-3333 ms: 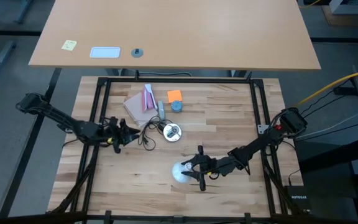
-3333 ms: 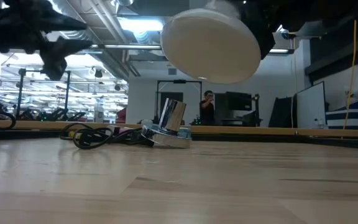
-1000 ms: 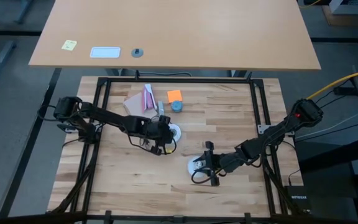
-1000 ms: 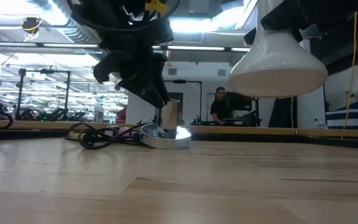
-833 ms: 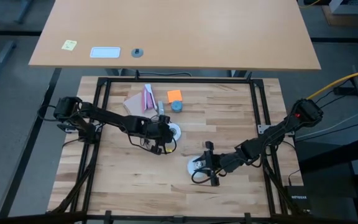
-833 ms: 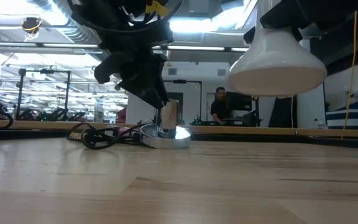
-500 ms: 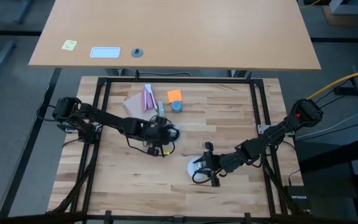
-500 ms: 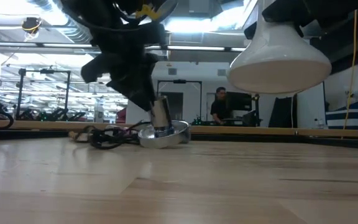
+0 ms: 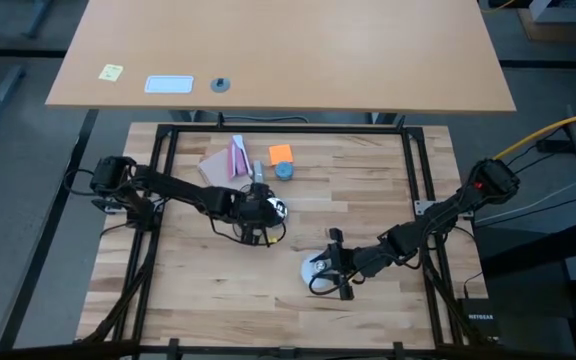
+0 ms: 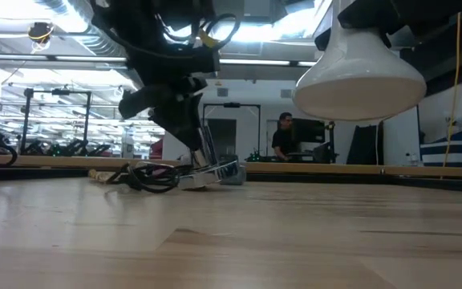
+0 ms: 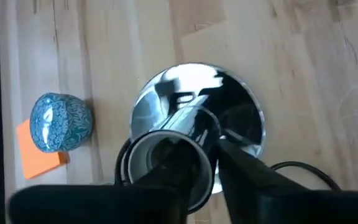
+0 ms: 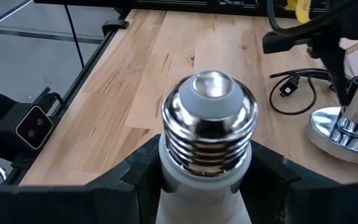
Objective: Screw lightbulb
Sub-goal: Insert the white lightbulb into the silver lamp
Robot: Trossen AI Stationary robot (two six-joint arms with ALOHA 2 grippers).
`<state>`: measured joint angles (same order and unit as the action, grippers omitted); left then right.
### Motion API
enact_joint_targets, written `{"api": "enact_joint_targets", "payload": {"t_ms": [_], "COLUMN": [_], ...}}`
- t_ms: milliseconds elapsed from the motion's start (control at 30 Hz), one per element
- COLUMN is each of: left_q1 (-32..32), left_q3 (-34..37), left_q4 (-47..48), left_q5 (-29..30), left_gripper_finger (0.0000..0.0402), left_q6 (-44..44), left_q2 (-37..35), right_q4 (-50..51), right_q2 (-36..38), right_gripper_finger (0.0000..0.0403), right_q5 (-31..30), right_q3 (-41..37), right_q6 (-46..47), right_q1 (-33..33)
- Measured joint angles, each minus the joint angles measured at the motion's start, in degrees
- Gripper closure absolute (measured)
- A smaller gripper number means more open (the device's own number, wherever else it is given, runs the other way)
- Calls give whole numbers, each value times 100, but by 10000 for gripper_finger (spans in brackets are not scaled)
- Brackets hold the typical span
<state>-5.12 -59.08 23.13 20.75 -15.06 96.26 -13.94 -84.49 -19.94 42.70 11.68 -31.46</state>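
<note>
Socket [image 10: 215, 171] now tilted; left end effector [image 10: 203, 156] clamps it.

Wood table [image 9: 368, 180]: socket [image 9: 276, 209], cord [image 10: 147, 178], orange note [image 9: 281, 153], blue piece [image 9: 284, 170].

In the right wrist view the lightbulb [image 12: 207, 134] loses its globe below the frame's bottom edge; in the high view the left gripper [image 9: 258, 208] covers most of the socket [image 9: 279, 208].

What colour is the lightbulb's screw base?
Shiny silver screw base on the lightbulb, clearest in the right wrist view.
</note>
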Motion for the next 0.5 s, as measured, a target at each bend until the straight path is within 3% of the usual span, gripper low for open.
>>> {"api": "enact_joint_targets", "payload": {"t_ms": [100, 367, 500], "left_q1": [-16, -56, -40], "left_q3": [-63, -1072, -1472], "left_q4": [52, 734, 768], "left_q5": [11, 0, -656], "left_gripper_finger": [385, 386, 388], "left_q6": [164, 475, 856], "left_q2": [-6, -6, -28], "right_q4": [-5, -10, 5], "right_q2": [0, 151, 172], "right_gripper_finger": [226, 226, 226], "right_q5": [-2, -96, -94], "right_q3": [0, 0, 0], "right_q6": [0, -20, -21], "right_q1": [0, 0, 0]}}
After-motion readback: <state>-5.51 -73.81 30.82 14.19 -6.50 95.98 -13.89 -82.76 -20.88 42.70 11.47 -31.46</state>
